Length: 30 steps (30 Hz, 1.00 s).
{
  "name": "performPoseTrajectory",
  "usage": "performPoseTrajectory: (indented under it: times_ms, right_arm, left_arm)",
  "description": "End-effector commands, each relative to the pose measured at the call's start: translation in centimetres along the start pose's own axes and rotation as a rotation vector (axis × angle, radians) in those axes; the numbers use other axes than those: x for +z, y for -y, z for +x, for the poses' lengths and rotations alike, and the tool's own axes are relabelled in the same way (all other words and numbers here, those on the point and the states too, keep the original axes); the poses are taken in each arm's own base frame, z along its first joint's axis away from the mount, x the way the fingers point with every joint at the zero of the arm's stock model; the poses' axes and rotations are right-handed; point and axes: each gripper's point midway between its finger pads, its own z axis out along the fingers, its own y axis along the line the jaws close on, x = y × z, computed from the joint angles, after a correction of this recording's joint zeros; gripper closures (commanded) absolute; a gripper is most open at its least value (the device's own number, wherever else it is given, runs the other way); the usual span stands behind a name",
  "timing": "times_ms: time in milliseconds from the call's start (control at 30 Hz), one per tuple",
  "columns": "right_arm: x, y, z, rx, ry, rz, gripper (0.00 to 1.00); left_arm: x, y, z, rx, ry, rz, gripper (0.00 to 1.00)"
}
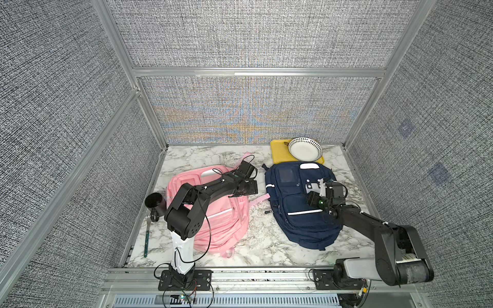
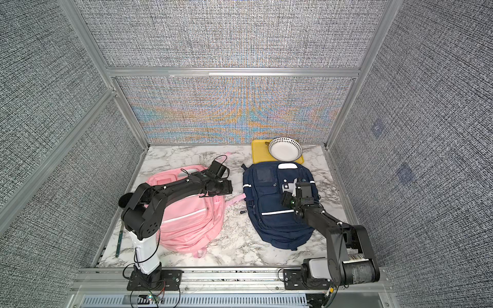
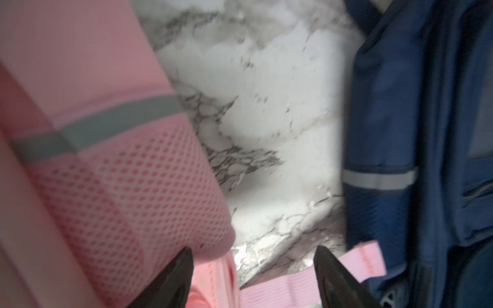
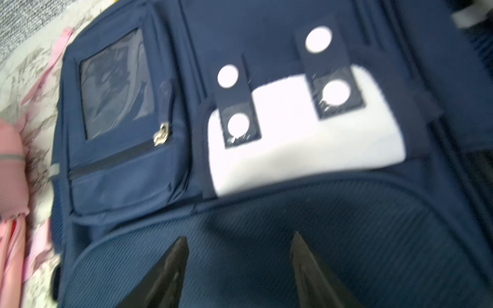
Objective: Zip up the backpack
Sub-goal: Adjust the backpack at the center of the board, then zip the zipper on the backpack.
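The pink backpack (image 1: 218, 221) was seen left of centre on the marble table (image 1: 258, 240), and the navy backpack (image 1: 298, 226) right of centre. The left gripper (image 3: 253, 266) was held spread over the gap between them. The right gripper (image 4: 238, 253) was held spread above the navy backpack's front panel.

A white marble-patterned worktop (image 1: 213, 157) shows in both top views. A pink backpack (image 1: 221, 226) lies flat on its left half and a navy backpack (image 1: 301, 221) on its right half, with bare marble between them. A yellow cutting board (image 1: 278, 152) sits at the far edge, near the far right corner, meeting the navy backpack's top. A black mug (image 1: 156, 204) and a green-handled fork (image 1: 146, 240) lie along the left edge.
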Motion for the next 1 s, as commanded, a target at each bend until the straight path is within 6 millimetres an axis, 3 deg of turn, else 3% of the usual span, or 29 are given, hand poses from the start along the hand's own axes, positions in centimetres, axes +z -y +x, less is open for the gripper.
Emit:
performPoseTrajectory:
  times_ms: [0,200,367,567,633,700,833,900,967]
  right_arm:
    - [-1.0,-0.3,1.3,0.016,-0.032,-0.002,0.35]
    - [-2.8,-2.0,1.5,0.027,0.025,-0.060,0.35]
    - [-2.9,-2.2,2.5,0.034,0.012,-0.078,0.35]
    - [-2.7,-2.9,3.2,0.015,-0.008,-0.097,0.35]
    - [-2.5,-2.9,3.6,0.012,-0.023,-0.095,0.35]
    - [-2.5,-3.0,3.9,0.012,-0.033,-0.091,0.35]
    - [-2.9,-3.2,4.1,0.016,-0.035,-0.096,0.35]
    - [-3.4,-3.7,4.0,0.021,-0.028,-0.118,0.35]
    - [-4.0,-4.5,3.8,0.017,-0.025,-0.151,0.37]
  left_arm:
    - [0.0,3.2,-0.5,0.039,-0.004,0.065,0.26]
    - [2.9,5.6,-0.1,0.006,-0.052,0.130,0.27]
    - [4.6,5.6,0.4,-0.015,-0.068,0.143,0.28]
    - [5.6,7.4,-0.4,-0.037,-0.046,0.228,0.34]
    - [6.0,7.8,-0.5,-0.045,-0.051,0.245,0.42]
    - [6.0,8.2,-0.6,-0.053,-0.051,0.265,0.56]
    - [4.4,9.4,-1.4,-0.044,-0.027,0.310,0.84]
    - [3.2,10.2,-1.9,-0.029,-0.011,0.340,0.91]
    - [2.1,11.0,-2.2,-0.015,-0.002,0.371,0.92]
